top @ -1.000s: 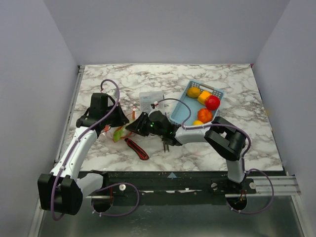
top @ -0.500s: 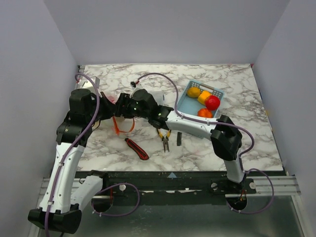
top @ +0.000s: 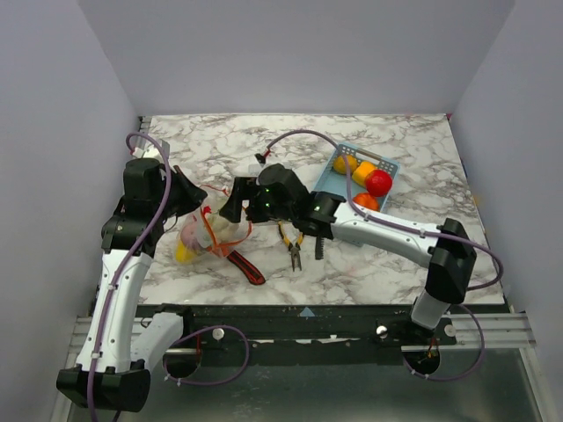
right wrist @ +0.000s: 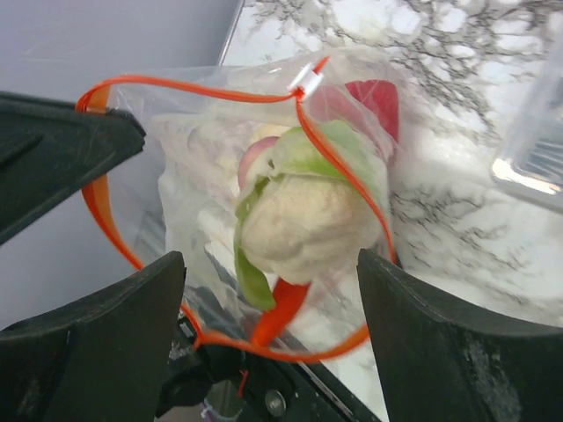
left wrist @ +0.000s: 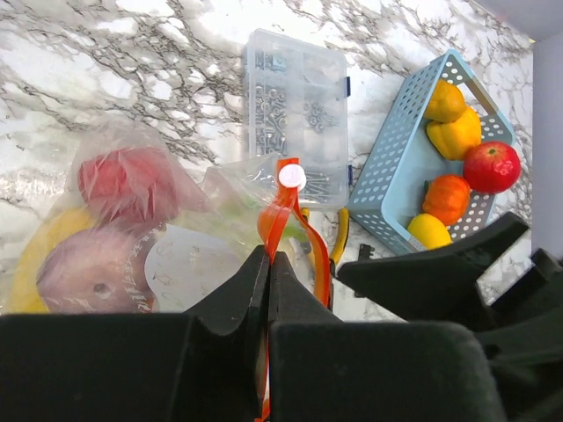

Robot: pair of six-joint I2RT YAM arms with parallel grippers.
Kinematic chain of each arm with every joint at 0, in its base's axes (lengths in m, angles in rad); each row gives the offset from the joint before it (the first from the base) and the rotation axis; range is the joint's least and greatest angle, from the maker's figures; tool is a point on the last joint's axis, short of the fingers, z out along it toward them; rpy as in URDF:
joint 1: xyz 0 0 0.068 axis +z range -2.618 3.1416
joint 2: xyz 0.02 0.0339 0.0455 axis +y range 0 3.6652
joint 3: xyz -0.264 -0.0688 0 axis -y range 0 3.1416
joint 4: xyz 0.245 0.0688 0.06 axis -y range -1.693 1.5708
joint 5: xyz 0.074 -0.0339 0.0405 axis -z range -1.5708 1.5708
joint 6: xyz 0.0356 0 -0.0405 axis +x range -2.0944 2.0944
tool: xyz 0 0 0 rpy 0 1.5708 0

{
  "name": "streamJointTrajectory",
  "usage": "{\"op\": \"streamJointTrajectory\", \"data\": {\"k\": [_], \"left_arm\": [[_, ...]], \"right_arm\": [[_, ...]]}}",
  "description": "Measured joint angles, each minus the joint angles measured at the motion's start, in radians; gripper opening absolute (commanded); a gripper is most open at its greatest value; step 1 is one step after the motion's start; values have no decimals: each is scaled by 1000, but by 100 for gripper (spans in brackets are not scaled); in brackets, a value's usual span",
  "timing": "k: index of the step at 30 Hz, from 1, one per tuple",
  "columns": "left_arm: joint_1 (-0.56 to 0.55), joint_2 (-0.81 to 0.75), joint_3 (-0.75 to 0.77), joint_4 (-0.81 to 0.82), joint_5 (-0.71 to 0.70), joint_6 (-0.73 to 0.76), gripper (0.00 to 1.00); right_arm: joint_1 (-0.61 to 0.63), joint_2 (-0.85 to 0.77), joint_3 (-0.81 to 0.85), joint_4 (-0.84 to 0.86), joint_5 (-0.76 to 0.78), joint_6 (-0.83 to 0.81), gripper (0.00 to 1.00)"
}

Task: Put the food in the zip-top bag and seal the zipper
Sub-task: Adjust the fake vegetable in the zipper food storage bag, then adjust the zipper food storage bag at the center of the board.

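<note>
The zip-top bag (top: 209, 234) hangs off the table between my grippers, with red (left wrist: 123, 180), purple (left wrist: 88, 272) and yellow (left wrist: 35, 255) food inside. My left gripper (top: 195, 200) is shut on the red-orange zipper (left wrist: 286, 207); its jaws (left wrist: 268, 259) pinch the strip. My right gripper (top: 230, 204) is open wide at the bag's mouth. In the right wrist view (right wrist: 271, 259) the zipper (right wrist: 202, 88) forms an open loop. A white cauliflower with green leaves (right wrist: 299, 220) and a red piece sit in the mouth, not touching the fingers (right wrist: 114, 334).
A light blue basket (top: 388, 165) with a red apple (top: 378, 182) and yellow and orange fruits stands at the back right. A red-and-black utility knife (top: 247, 265) and yellow-handled pliers (top: 294, 248) lie below the bag. A clear compartment box (left wrist: 295, 114) lies behind it.
The bag was an empty-looking loop half a second ago; it now hangs with its food swung toward the front. My right gripper has moved up to the bag's mouth. The left gripper holds the strip.
</note>
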Motion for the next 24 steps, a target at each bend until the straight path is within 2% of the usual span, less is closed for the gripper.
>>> {"op": "streamJointTrajectory", "data": {"k": [7, 12, 15, 18, 22, 24], "left_arm": [[6, 0, 0, 0, 19, 0, 0], [6, 0, 0, 0, 35, 2, 0], [6, -1, 0, 0, 40, 4, 0], [6, -2, 0, 0, 42, 6, 0], [6, -10, 0, 0, 42, 10, 0], [8, -16, 0, -1, 38, 16, 0]], "right_arm": [[2, -145, -90, -72, 121, -30, 82], [2, -126, -134, -73, 130, -22, 71], [5, -97, -168, -64, 120, -6, 61], [10, -52, -174, -42, 116, 2, 42], [13, 18, -126, -21, 102, -6, 2], [14, 64, -55, -24, 98, -14, 0]]}}
